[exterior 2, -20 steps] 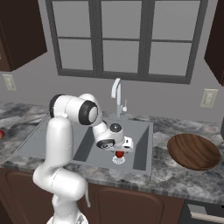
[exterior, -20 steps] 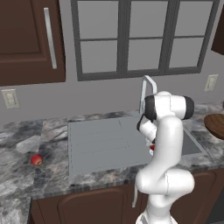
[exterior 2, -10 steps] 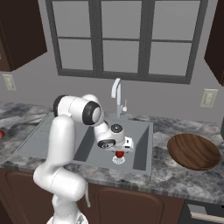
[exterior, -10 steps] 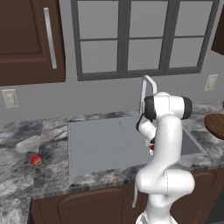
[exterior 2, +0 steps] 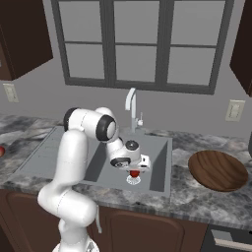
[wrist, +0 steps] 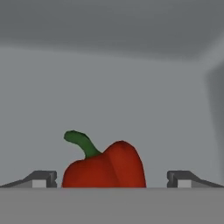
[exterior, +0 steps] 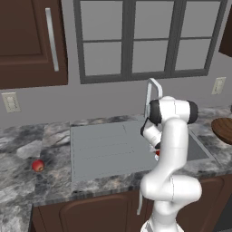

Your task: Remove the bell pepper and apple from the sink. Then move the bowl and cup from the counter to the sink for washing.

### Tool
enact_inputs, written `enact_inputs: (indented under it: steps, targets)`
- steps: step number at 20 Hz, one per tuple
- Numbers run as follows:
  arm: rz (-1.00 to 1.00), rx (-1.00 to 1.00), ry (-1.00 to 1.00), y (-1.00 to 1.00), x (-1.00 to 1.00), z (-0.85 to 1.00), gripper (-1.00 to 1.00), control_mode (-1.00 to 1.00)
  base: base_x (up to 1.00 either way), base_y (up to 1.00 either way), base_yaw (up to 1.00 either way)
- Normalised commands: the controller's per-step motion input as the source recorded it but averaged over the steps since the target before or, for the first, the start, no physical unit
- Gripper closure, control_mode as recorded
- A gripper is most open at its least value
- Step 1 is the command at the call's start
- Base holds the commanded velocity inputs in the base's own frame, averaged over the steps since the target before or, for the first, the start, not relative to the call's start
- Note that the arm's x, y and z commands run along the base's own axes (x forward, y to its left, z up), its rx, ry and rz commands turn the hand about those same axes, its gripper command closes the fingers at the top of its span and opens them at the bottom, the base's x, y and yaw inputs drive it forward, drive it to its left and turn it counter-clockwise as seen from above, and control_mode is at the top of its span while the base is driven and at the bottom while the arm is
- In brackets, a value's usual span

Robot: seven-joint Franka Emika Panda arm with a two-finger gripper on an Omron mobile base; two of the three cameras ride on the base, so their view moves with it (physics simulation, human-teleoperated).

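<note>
Behind the sink [exterior 2: 157, 172], grey-framed window [exterior 2: 140, 47] (brown cabinets).

We note a matt grey sink [exterior 2: 160, 170], veined stone counter [exterior: 27, 149], grained wooden bowl [exterior 2: 218, 170], smooth glossy bell pepper [wrist: 105, 168].

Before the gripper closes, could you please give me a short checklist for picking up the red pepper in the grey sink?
1. Gripper open: ok.
2. Bright red bell pepper with green stem lies between the fingertips: ok.
3. Pepper in the grey sink basin: ok.
4. Fingers touching the pepper: no.
5. Small red apple already out on the dark marbled counter: ok.
6. Brown wooden bowl clear of the arm: ok.
</note>
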Motion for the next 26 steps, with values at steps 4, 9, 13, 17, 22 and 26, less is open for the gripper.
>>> enact_inputs:
  steps: [4, 9, 13, 17, 22, 26]
  targets:
    - [0.0, 0.0, 0.0, 0.0, 0.01, -0.08, -1.0, -1.0, 0.0, 0.0, 0.0]
    - [0.0, 0.0, 0.0, 0.01, 0.0, -0.03, -1.0, -1.0, 0.0, 0.0, 0.0]
    - [0.0, 0.0, 0.0, 0.02, 0.0, -0.02, -1.0, -1.0, 0.0, 0.0, 0.0]
    - [0.0, 0.0, 0.0, 0.05, 0.0, -0.04, -1.0, -1.0, 0.0, 0.0, 0.0]
    - [0.0, 0.0, 0.0, 0.04, 0.0, -0.05, -1.0, -1.0, 0.0, 0.0, 0.0]
    - [0.0, 0.0, 0.0, 0.02, 0.0, -0.06, -1.0, -1.0, 0.0, 0.0, 0.0]
